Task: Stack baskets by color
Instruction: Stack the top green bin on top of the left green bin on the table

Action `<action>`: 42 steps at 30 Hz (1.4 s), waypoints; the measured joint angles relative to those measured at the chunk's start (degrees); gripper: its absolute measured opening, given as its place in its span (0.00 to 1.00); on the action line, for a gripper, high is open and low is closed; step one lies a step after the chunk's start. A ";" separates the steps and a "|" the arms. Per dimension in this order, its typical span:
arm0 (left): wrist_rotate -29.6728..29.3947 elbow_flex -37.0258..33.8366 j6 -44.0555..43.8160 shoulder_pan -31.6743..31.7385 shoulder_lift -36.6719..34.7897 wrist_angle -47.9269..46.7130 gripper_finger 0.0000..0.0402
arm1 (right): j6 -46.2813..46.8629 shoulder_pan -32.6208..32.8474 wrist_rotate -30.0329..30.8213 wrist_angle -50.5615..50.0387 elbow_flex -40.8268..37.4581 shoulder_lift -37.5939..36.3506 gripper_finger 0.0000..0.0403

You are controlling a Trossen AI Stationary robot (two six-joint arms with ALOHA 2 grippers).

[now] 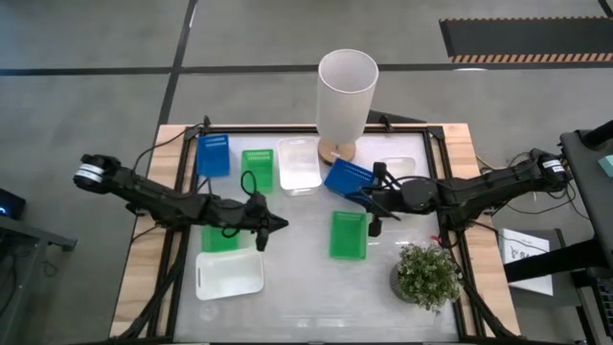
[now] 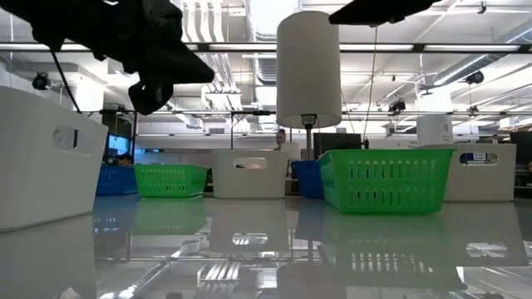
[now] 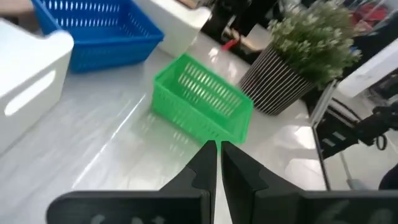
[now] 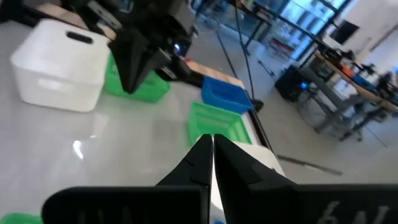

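The baskets lie unstacked across the white table [image 1: 306,287]. In the high view, a blue basket [image 1: 213,155], a green basket [image 1: 257,170] and a white basket [image 1: 298,165] sit side by side in the upper middle of the frame. Another blue one [image 1: 347,176] lies tilted just below the tall white cylinder [image 1: 346,96]. A second green basket [image 1: 349,235] sits alone at centre right, a third [image 1: 218,238] is partly hidden under the left arm, and a larger white bin [image 1: 229,274] sits at lower left. The left gripper [image 1: 280,224] hovers at centre left, fingers pinched together, holding nothing. The right gripper [image 1: 368,198] hangs beside the tilted blue basket, fingers likewise closed and empty. A potted plant [image 1: 427,274] stands at lower right.
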 joint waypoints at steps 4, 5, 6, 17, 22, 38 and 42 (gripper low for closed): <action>0.02 3.78 -3.89 0.31 1.60 -10.04 0.02 | -1.68 0.00 -0.39 2.36 -2.29 -1.37 0.02; 0.02 5.02 -4.39 0.51 2.10 -13.11 0.02 | -2.15 0.00 -0.34 2.68 -2.95 -1.74 0.02; 0.02 6.24 -4.45 0.65 2.47 -16.40 0.02 | -2.42 0.00 -0.34 3.46 -3.36 -2.24 0.02; 0.46 18.30 -3.76 0.96 8.31 -39.93 0.02 | -3.21 0.00 -1.91 4.19 -6.79 -10.38 0.02; 3.12 19.87 -0.81 0.98 10.68 -41.30 0.02 | -3.18 0.00 -1.91 4.28 -7.87 -13.10 0.02; 4.50 20.07 4.14 1.74 13.22 -40.93 0.02 | -5.56 -0.02 -5.68 4.25 -11.97 -21.61 0.02; 4.51 20.60 7.81 2.26 12.99 -40.92 0.02 | -5.56 -0.02 -7.68 4.33 -12.83 -23.49 0.02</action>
